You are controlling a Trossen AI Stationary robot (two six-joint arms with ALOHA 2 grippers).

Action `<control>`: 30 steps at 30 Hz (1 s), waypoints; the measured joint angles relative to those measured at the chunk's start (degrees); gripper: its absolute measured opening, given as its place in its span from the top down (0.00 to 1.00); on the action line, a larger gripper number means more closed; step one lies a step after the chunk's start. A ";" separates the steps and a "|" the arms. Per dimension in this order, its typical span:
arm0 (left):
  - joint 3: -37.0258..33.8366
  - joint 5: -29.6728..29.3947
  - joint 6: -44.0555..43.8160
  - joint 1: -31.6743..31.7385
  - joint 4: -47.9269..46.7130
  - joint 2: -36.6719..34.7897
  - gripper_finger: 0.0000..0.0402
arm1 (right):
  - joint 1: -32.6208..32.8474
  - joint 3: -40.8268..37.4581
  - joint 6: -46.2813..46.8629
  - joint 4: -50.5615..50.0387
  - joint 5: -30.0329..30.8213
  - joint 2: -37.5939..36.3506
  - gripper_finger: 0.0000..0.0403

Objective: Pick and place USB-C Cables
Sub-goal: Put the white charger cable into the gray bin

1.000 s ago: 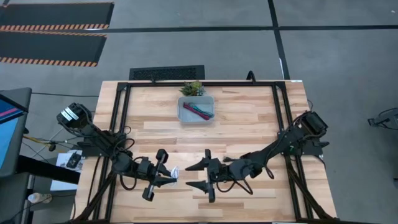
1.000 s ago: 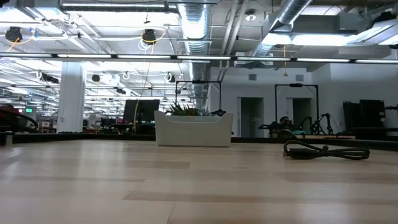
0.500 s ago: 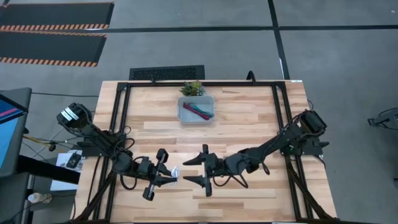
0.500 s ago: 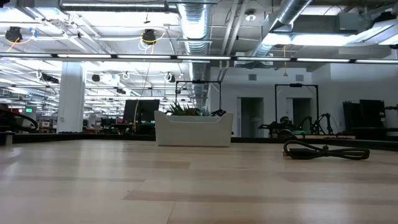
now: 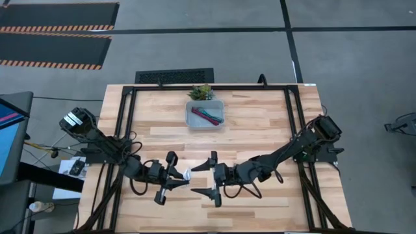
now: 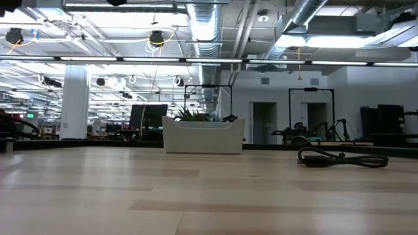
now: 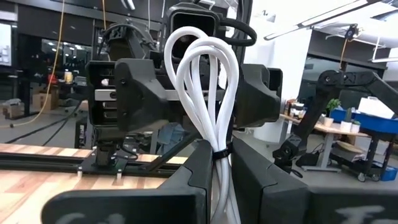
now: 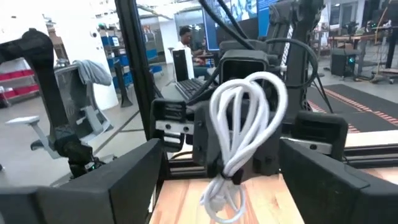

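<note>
My left gripper (image 5: 174, 179) sits well above the near half of the table (image 5: 260, 127), left of centre. Jaws narrow, pinched on the white cable (image 5: 185, 175). In my left wrist view the white cable (image 7: 208, 87) stands upright in a looped bundle, cinched by a dark tie just above my fingers (image 7: 193, 171), which press it from both sides.

Just past the bundle, facing it: my right gripper (image 5: 209, 176). Jaws wide, one finger on each side of the space in front of the cable, not touching it. In my right wrist view the white bundle (image 8: 245, 121) hangs between my two spread fingers (image 8: 121, 180), with the left gripper's dark body behind it.

Centre, far side of the table: the grey bin (image 5: 205, 113). The teal cable (image 5: 201, 114) and the maroon cable (image 5: 212, 119) lie inside it. The small potted plant (image 5: 201, 92) stands just behind the bin, at the table's far edge.

In the low view the bin (image 6: 203, 136) stands mid-table, green leaves showing above its rim. Right of it, well apart, the black cable (image 6: 342, 157) lies flat on the wood. Neither gripper shows in this view.
</note>
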 joint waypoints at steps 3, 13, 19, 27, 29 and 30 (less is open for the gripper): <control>0.00 0.15 0.82 -0.02 0.06 0.00 0.95 | -0.18 0.00 0.31 -0.18 0.06 0.00 0.13; 0.02 0.90 8.42 -1.68 3.56 0.00 0.95 | -0.41 0.00 2.94 -1.01 1.71 0.00 0.14; 1.65 -0.37 7.70 -0.47 -0.65 -0.02 0.95 | -1.61 0.02 3.07 -0.03 1.78 0.00 0.13; 6.88 -0.11 7.46 2.19 -12.36 -0.02 0.95 | -2.19 0.04 4.43 -0.01 0.08 0.00 0.13; 6.93 -0.82 7.49 2.27 -12.20 -0.02 0.95 | -1.98 0.04 4.43 -0.04 0.08 0.00 0.14; 6.93 -1.28 7.48 2.24 -12.27 -0.02 0.95 | -1.86 0.04 4.41 -0.08 0.08 0.00 0.14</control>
